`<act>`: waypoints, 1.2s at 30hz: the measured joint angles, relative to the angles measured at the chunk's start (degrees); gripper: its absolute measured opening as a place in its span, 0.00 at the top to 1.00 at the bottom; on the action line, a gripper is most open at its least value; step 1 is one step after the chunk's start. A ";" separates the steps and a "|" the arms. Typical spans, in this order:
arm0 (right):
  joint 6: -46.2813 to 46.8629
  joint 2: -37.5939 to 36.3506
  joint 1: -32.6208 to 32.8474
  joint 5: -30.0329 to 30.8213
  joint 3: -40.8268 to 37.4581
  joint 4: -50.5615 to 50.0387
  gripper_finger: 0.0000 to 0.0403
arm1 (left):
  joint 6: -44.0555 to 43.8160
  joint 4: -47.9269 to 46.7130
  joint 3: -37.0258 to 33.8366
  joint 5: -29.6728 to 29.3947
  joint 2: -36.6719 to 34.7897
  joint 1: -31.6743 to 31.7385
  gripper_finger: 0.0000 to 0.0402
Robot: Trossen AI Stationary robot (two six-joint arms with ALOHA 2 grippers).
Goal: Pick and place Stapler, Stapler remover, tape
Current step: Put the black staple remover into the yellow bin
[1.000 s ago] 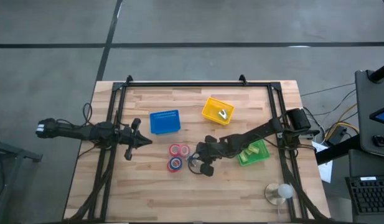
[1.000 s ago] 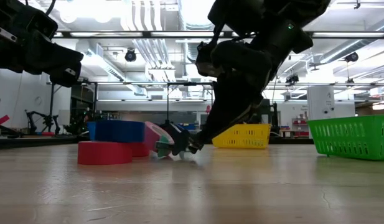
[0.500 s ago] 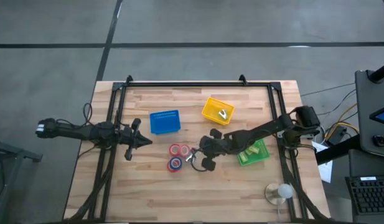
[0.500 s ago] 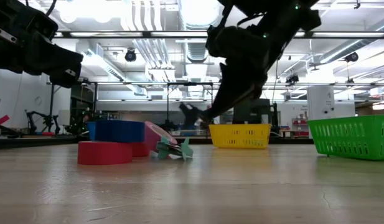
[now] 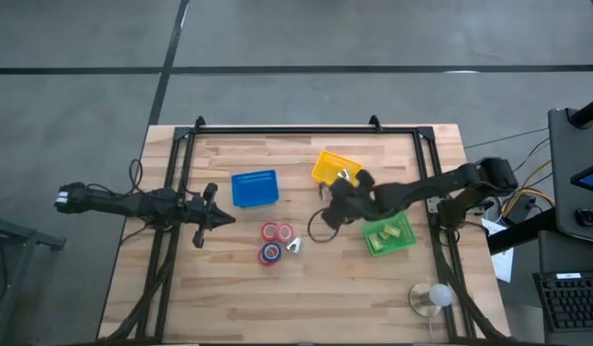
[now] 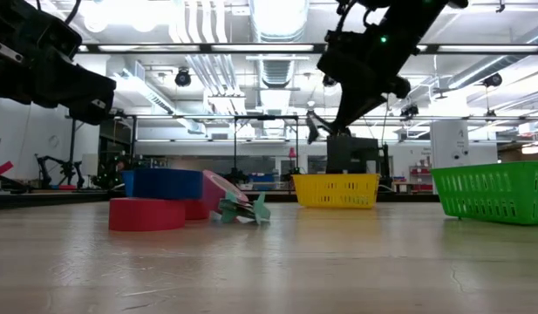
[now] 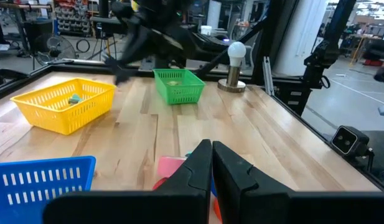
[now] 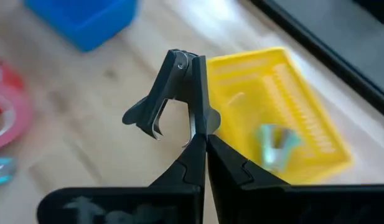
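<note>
My right gripper (image 5: 325, 219) hangs above the table between the tape rolls and the yellow basket (image 5: 336, 170), shut on a black staple remover (image 8: 173, 87). The low view shows it lifted high (image 6: 314, 127). Four tape rolls, three red (image 5: 275, 232) and one blue, lie flat mid-table. A teal staple remover (image 5: 296, 247) rests on the wood beside them. Another teal remover (image 8: 276, 140) lies inside the yellow basket. My left gripper (image 5: 219, 219) waits shut, left of the rolls. My right gripper pinches the black staple remover between its two fingers by the end of one handle arm (image 8: 198, 121). The remover stands out beyond the fingertips, its hinge (image 8: 180, 59) farthest from them and its claws (image 8: 148, 124) splayed to one side. It is lifted clear of the table.
A blue basket (image 5: 255, 187) stands far-left of the rolls, and a green basket (image 5: 390, 235) sits under my right arm. A white ball on a round base (image 5: 431, 296) stands at the near right corner. Black frame rails run along the table's left, right and far edges.
My right gripper has risen from the table beside the tape rolls and swung toward the far right, toward the yellow basket, carrying the black staple remover lifted clear. The teal remover and the rolls have stayed where they were.
</note>
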 joint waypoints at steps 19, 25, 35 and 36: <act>-3.00 4.37 -20.64 -11.40 -0.15 1.32 0.98 | 0.01 -0.26 0.00 0.00 0.02 -0.02 0.96; -3.25 7.47 -21.69 -11.97 0.48 1.73 0.98 | -0.01 -0.31 0.00 0.00 0.02 0.00 0.96; -4.39 10.21 -22.26 -12.35 2.77 3.23 0.98 | -0.01 -0.46 0.00 0.00 0.02 -0.02 0.96; -4.38 10.34 -22.52 -12.57 2.79 3.08 0.98 | 0.00 -0.46 0.00 0.00 0.02 0.00 0.96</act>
